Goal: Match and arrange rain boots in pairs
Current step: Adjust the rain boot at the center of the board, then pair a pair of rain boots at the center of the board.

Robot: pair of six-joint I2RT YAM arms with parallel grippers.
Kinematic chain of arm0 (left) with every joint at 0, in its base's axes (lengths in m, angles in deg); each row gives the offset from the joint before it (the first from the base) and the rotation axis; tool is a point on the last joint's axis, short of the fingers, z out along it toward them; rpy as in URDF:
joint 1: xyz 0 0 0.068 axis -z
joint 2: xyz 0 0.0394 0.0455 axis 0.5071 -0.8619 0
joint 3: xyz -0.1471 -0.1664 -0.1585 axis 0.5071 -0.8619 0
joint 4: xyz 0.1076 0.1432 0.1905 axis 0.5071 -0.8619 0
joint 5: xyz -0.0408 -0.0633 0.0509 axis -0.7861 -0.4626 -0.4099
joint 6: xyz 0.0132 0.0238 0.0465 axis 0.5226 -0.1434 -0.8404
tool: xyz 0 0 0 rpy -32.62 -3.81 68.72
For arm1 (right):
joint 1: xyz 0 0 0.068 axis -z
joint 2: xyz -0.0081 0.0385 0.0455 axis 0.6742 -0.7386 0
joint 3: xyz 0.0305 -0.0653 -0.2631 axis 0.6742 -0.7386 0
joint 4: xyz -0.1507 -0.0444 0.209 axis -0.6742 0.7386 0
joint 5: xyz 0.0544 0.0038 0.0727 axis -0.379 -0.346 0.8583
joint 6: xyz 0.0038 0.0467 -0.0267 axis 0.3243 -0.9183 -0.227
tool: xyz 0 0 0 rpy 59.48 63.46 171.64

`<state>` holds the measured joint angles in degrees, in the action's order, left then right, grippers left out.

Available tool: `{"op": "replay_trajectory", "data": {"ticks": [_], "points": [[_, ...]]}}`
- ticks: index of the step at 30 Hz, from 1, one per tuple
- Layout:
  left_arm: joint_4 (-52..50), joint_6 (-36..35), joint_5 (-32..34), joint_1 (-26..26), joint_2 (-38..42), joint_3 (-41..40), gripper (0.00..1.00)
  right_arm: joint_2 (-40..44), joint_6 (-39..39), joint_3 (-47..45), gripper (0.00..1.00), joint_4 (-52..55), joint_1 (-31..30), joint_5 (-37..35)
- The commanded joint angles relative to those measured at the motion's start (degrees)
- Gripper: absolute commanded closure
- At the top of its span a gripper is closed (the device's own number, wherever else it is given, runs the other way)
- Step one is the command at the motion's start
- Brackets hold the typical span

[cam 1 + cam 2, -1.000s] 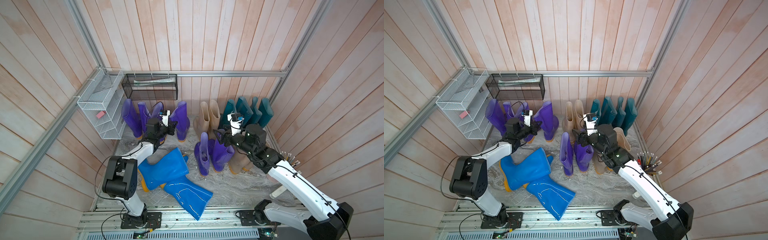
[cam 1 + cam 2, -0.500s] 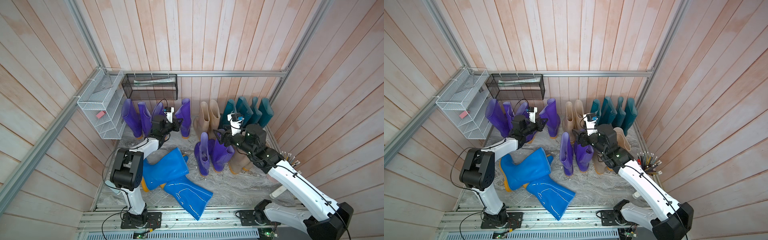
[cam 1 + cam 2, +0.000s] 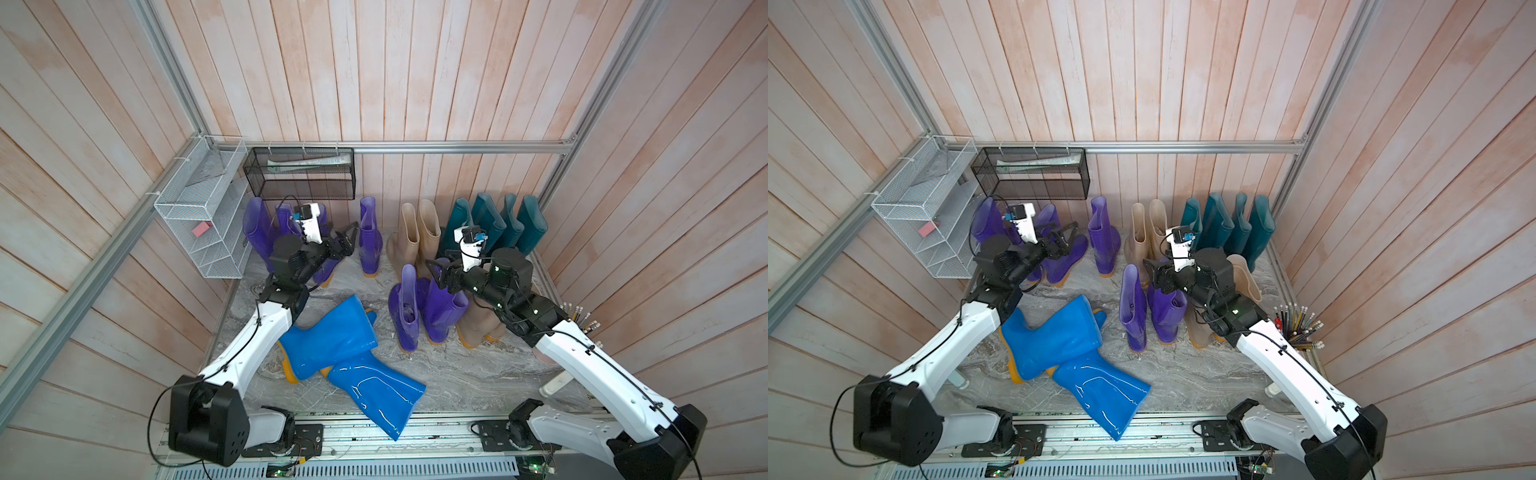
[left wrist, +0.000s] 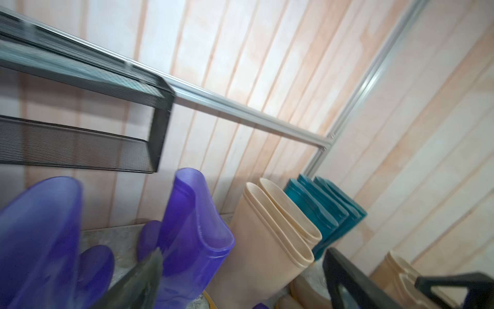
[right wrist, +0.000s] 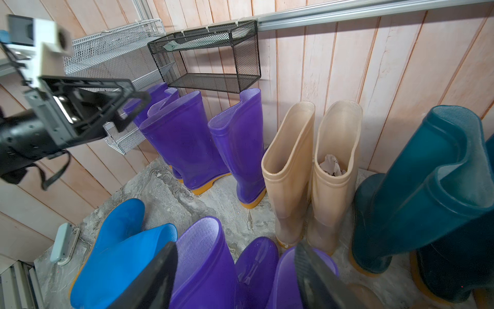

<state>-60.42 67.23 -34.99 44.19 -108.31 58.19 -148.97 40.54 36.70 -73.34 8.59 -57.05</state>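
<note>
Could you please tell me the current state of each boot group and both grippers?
left gripper: open, empty.
right gripper: open.
blue boots: lying down, overlapping.
back purple boots: upright.
front purple boots: upright.
back beige boots: upright.
front beige boots: partly hidden.
teal boots: upright, in a row.

The left hand (image 3: pixel 351 237) lets go! A second back it is clamped on the purple boot (image 3: pixel 370 239), holding it tilted beside the purple cluster (image 3: pixel 257 226) at far left. Then it carries the boot rightward and farther in, straightening it up. Now the boot stands upright on the surface (image 3: pixel 457 374) by the far wall, just left of the beige pair (image 3: pixel 415 232). The jaws are spread wide beside its shaft. The left arm's elbow drops toward the near edge.
</note>
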Motion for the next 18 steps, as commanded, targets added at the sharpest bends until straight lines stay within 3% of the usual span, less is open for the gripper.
{"op": "replay_trajectory", "data": {"ticks": [1, 4, 5, 6, 9, 11, 15, 18], "points": [[-10.33, 2.55, 13.27, -0.99, 1.23, -6.48, 0.16, 0.10, -0.05, 0.72, 0.29, -0.14, 0.20, 1.32], [-9.27, 2.96, 11.38, -3.30, 2.05, -11.43, 0.36, -0.06, -0.13, 0.36, 0.29, -0.47, 0.21, 2.04], [-8.32, 2.83, 10.73, -3.86, 1.86, -12.80, 0.39, -0.30, -0.13, 0.36, 0.29, -0.51, 0.18, 2.31], [-7.50, 2.59, 10.73, -4.38, 1.55, -13.94, 0.39, -0.35, -0.05, 0.32, 0.29, -0.45, 0.15, 2.56], [-4.71, 2.67, 10.10, -6.33, 0.21, -16.71, 0.21, -0.31, 0.13, 0.14, 0.29, -0.46, 0.17, 2.62], [-0.36, 1.62, 10.21, -6.98, -1.16, -19.04, 0.16, -0.04, 0.30, -0.18, 0.29, -0.46, 0.14, 2.31], [5.34, 0.48, 0.80, -9.54, -8.26, -17.41, 0.16, 0.12, 0.13, -0.76, 0.29, -0.82, 0.15, 2.25], [8.41, -0.58, -2.43, -10.06, -13.47, -14.79, 0.22, 0.06, -0.11, -1.00, 0.29, -0.96, 0.20, 2.22]]}}
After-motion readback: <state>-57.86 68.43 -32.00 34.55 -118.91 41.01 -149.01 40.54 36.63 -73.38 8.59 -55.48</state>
